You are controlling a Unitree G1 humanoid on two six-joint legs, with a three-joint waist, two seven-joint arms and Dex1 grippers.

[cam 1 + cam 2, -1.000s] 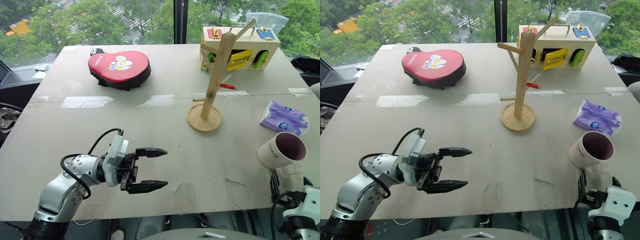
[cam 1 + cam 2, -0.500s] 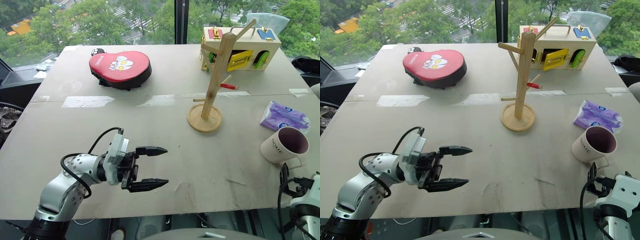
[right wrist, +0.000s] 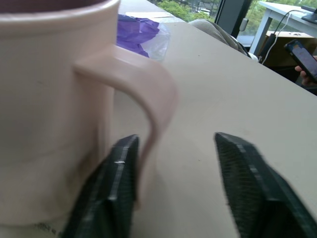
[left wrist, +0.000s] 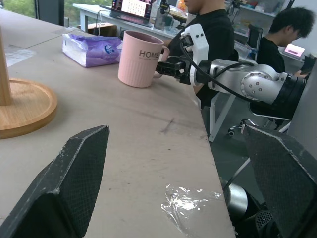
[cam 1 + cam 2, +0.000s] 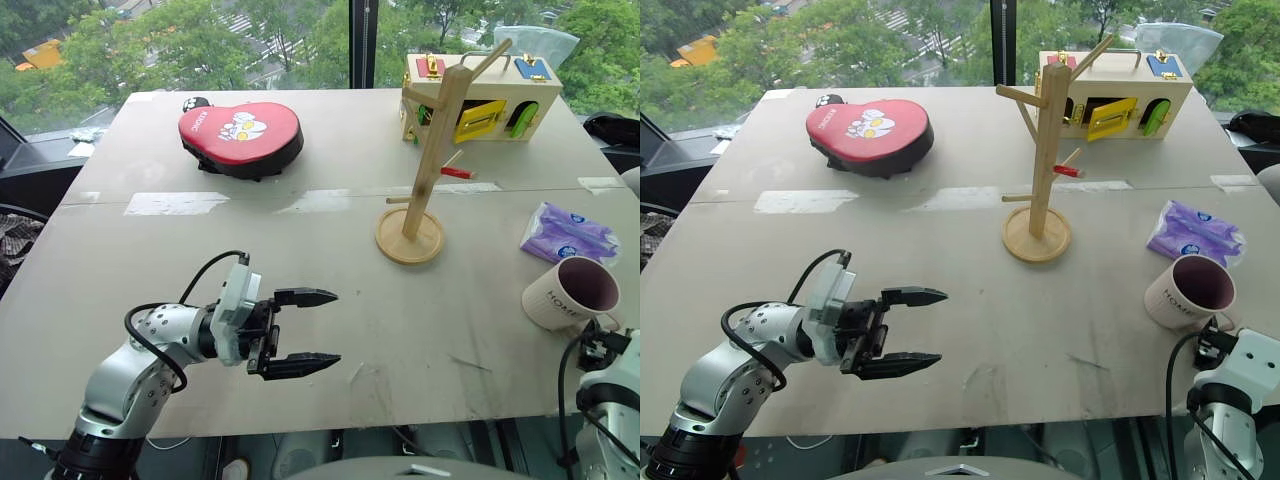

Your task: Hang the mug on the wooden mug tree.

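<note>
A red pad [image 5: 240,136] with a cartoon print lies on the table [image 5: 300,260] at about eleven o'clock, dark edge underneath. At one o'clock, near the far edge, sits a wooden box [image 5: 480,95] with coloured doors, the yellow one [image 5: 477,118] swung open. A small red piece [image 5: 457,172] is on a peg of the wooden mug tree. At three o'clock a purple tissue pack [image 5: 568,234] rests near the right edge. Strips of clear tape [image 5: 175,203] run across the table's middle seam. Beyond the window, green trees [image 5: 170,45]. Two people [image 4: 218,29] sit at desks past the table's right side.
</note>
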